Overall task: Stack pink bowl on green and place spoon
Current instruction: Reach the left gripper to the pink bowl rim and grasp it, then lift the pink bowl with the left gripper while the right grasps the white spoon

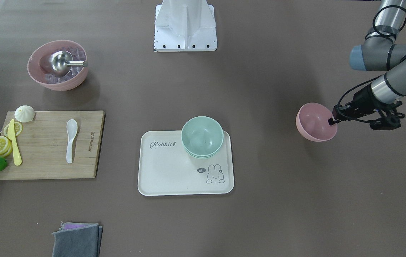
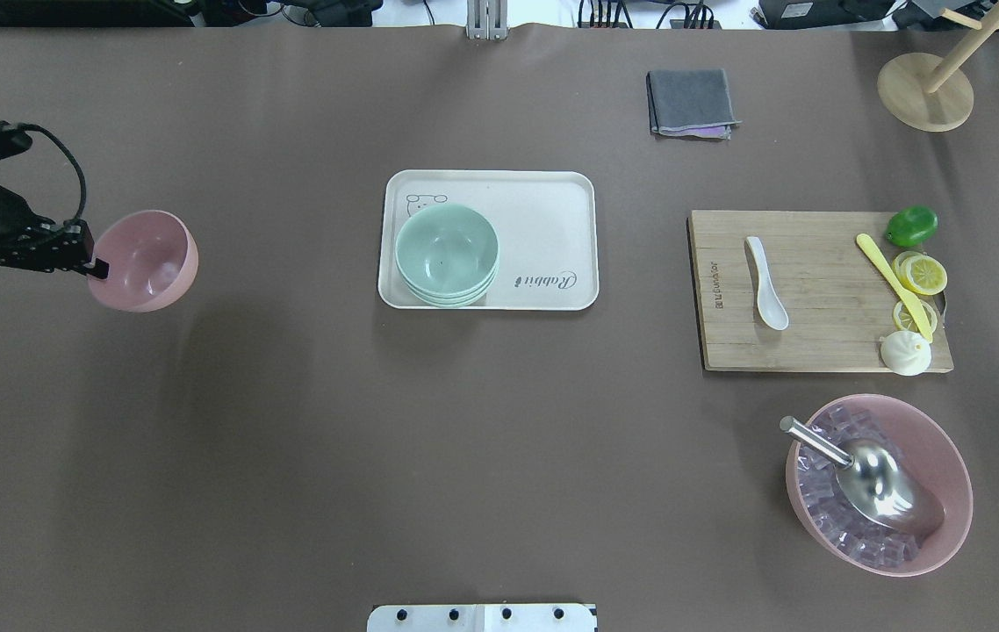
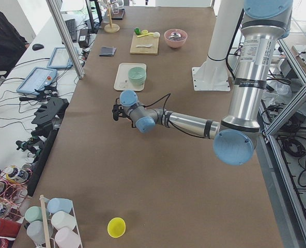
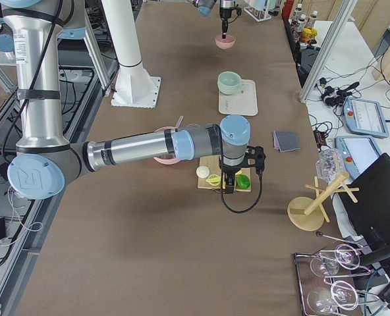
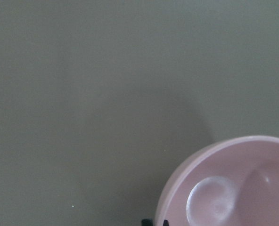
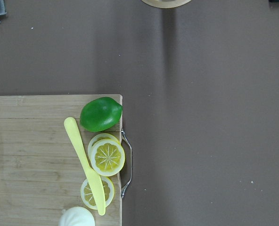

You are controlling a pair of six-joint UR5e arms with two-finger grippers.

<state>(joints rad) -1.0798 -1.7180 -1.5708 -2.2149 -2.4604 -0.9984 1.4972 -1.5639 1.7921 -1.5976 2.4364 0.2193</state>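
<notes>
My left gripper (image 1: 332,120) is shut on the rim of the small pink bowl (image 1: 313,123), far to the left of the tray in the overhead view (image 2: 148,259). The bowl is tilted and seems just off the table. The left wrist view shows its empty inside (image 5: 233,188). The mint-green bowl (image 2: 447,250) sits on nested green bowls on the white tray (image 2: 543,211). The white spoon (image 2: 766,283) lies on the wooden cutting board (image 2: 815,342). My right gripper (image 4: 228,189) hovers over the board's lemon end; I cannot tell whether it is open or shut.
The board also holds a yellow knife (image 2: 894,285), lemon slices (image 2: 923,274), a lime (image 2: 910,226) and a white bun (image 2: 905,353). A larger pink bowl (image 2: 947,456) holds clear cubes and a steel scoop. There is a grey cloth (image 2: 691,101) and a wooden stand (image 2: 925,92) at the far edge.
</notes>
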